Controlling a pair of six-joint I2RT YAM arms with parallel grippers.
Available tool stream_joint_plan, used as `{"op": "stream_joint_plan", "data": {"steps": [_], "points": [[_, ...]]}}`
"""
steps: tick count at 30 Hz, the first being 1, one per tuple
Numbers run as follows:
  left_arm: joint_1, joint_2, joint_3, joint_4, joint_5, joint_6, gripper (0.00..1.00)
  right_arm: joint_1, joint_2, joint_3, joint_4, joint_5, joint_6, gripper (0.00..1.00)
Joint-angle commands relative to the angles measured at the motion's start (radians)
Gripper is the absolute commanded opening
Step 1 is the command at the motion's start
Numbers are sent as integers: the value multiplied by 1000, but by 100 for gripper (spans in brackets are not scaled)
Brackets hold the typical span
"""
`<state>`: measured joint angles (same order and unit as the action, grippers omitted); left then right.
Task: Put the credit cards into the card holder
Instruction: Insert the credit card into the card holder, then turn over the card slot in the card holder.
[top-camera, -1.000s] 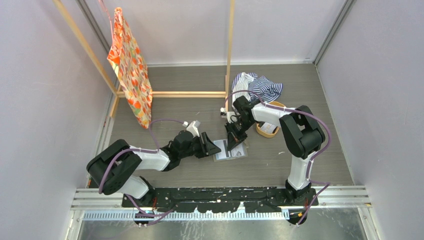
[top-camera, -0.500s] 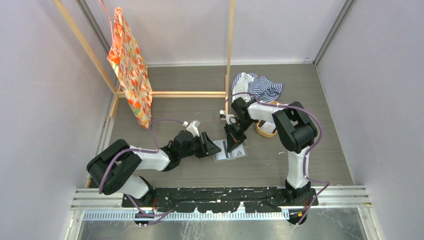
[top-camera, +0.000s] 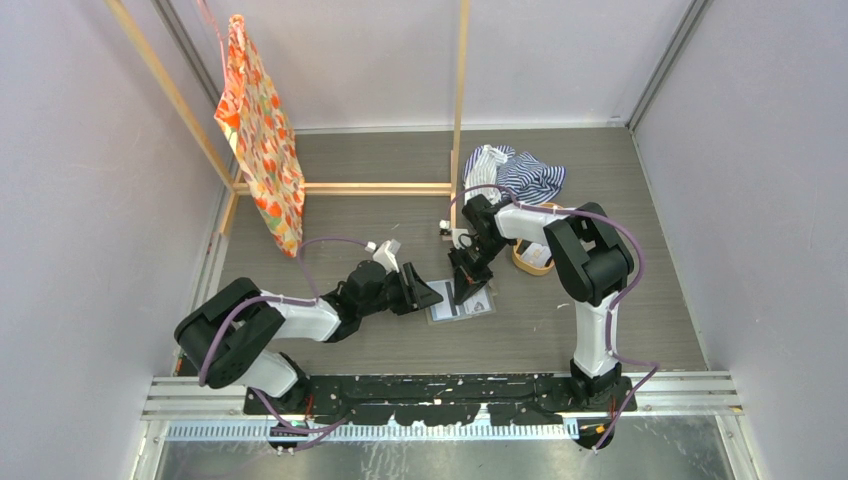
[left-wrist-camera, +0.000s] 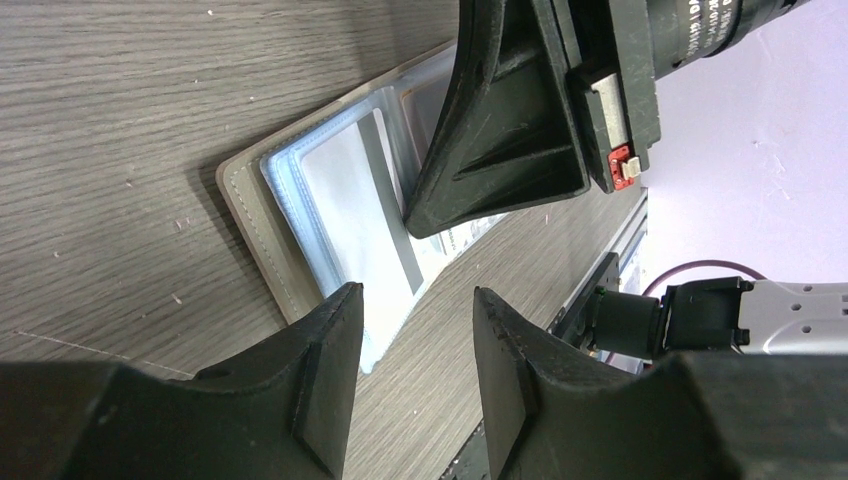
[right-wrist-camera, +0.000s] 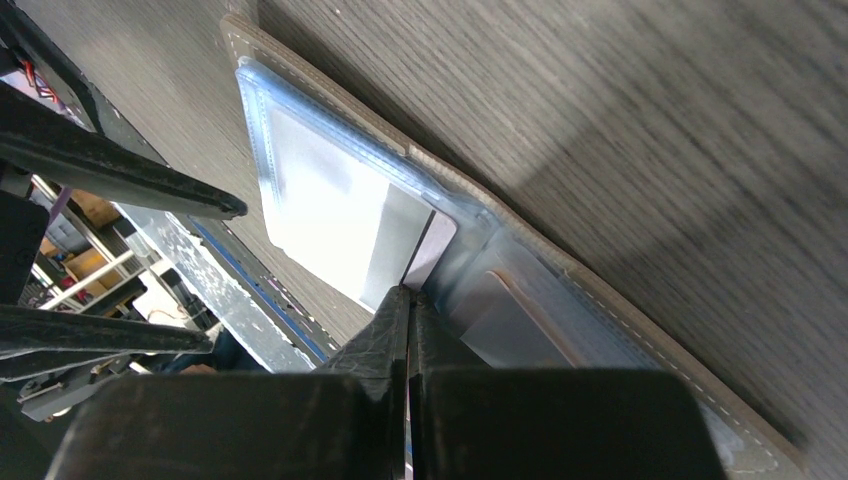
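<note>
Surroundings: striped cloth (top-camera: 515, 172) at the far side of the wood-grain table (top-camera: 380, 190); oval tan tray (top-camera: 535, 258) just behind the right arm; orange patterned bag (top-camera: 260, 130) hanging on a wooden frame (top-camera: 460, 100), well left. Card holder (top-camera: 462, 302): lying open and flat, mid-table, between both grippers, clear sleeves up. Right gripper (top-camera: 468, 283): pointing steeply down onto the holder, jaws pressed together at a pale credit card (right-wrist-camera: 432, 245) part-way in a sleeve; pinch not discernible. Left gripper (top-camera: 425, 295): low, reaching rightward, jaws half apart, empty, just beside the holder's left edge.
</note>
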<state>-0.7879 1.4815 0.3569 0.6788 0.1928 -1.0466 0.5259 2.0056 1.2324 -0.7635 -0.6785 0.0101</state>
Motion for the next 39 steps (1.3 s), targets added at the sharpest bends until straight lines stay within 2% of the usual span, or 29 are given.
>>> {"op": "stream_joint_plan", "data": {"steps": [1,8,14,22,27,29,34,39], "points": [[-2,54,25,87,-3,-15,45,3,27,7,-7,56,-10,1],[-1,63,22,13,-39,-18,44,3,29,8,-10,56,-13,1],[-1,107,33,97,4,-27,43,3,39,14,-17,38,-14,2],[-2,166,43,218,56,-57,31,1,19,20,-25,-22,-29,2],[-1,130,47,173,42,-45,18,-10,-29,39,-54,-88,-65,3],[-2,126,61,136,40,-38,16,-22,-56,43,-66,-113,-82,4],[-2,133,87,112,50,-34,16,-65,-118,59,-110,-156,-138,7],[-4,112,132,50,70,-27,26,-121,-173,58,-129,-152,-179,7]]}}
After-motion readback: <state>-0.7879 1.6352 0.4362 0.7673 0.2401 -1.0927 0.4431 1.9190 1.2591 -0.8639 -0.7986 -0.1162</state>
